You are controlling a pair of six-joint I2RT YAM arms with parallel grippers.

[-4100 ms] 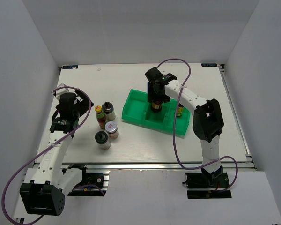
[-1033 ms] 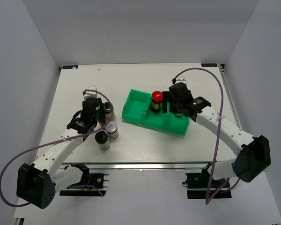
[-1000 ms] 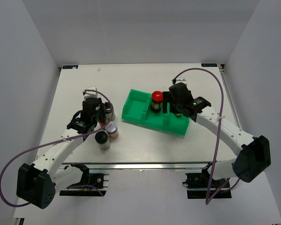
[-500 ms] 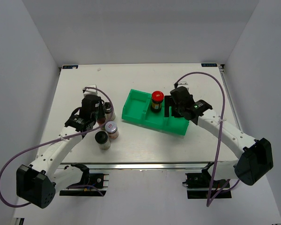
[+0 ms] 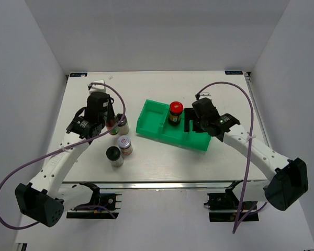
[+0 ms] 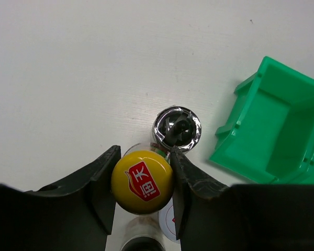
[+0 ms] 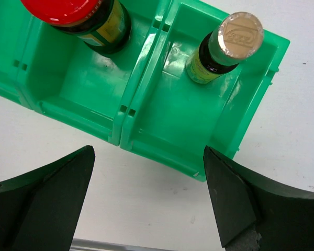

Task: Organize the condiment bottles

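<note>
Step in hand: picking up the next bottle from the loose group on the left half of the worktop. The left gripper (image 6: 143, 159) has its jaws clamped on the yellow-capped bottle (image 6: 142, 181), with a finger pressed to each side of the cap. I cannot tell whether the base is off the surface yet.

A shaker (image 6: 177, 129) stands just beside the held bottle on the far side, touching or nearly so. A pale-lidded jar (image 5: 125, 145) and a black-capped shaker (image 5: 113, 155) stand close by, toward the near edge.

The green tray (image 5: 152, 119) sits mid-worktop, a bit toward the right edge. A red-lidded jar (image 7: 68, 8) is in its middle compartment and a slim bottle (image 7: 242, 34) in its right-end compartment. The left-end compartment looks empty.

The right gripper (image 7: 147, 154) hovers over the near side of the tray with jaws wide apart, holding nothing.

Next move, as I judge it: lift the bottle straight up so it doesn't knock the shaker, carry it right to the tray, and set it upright in a compartment. The one with the other slim bottle is a likely match. The right arm is near that end, so watch for a clash.
</note>
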